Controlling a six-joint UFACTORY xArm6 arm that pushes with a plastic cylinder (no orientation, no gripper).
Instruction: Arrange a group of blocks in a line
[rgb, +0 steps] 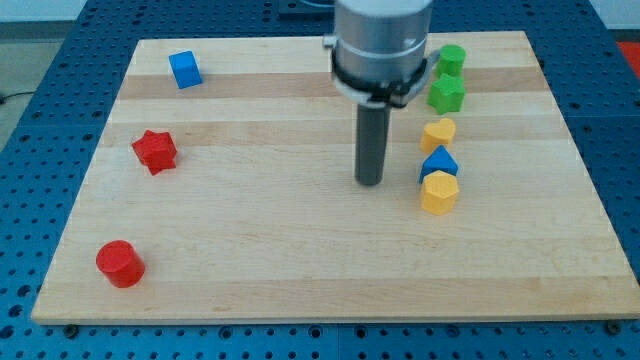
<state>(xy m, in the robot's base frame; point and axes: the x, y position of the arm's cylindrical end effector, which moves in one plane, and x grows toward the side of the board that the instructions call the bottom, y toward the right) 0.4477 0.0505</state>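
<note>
Five blocks in column at view's right: green cylinder, green star, yellow heart-like block, blue triangle, yellow hexagon. Column's long axis runs top to bottom, bowing slightly. Lower three touch or overlap; exact shapes hard to read. My tip, bare rod holding nothing, just left of blue triangle, apart. Arm body cut off at top. Blue cube, red star, red cylinder far left on board.

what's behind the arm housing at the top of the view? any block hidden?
Beside the housing, two green blocks show fully on the view's right. Board directly behind it is covered, so a hidden block cannot be ruled out. My tip touches no block.
</note>
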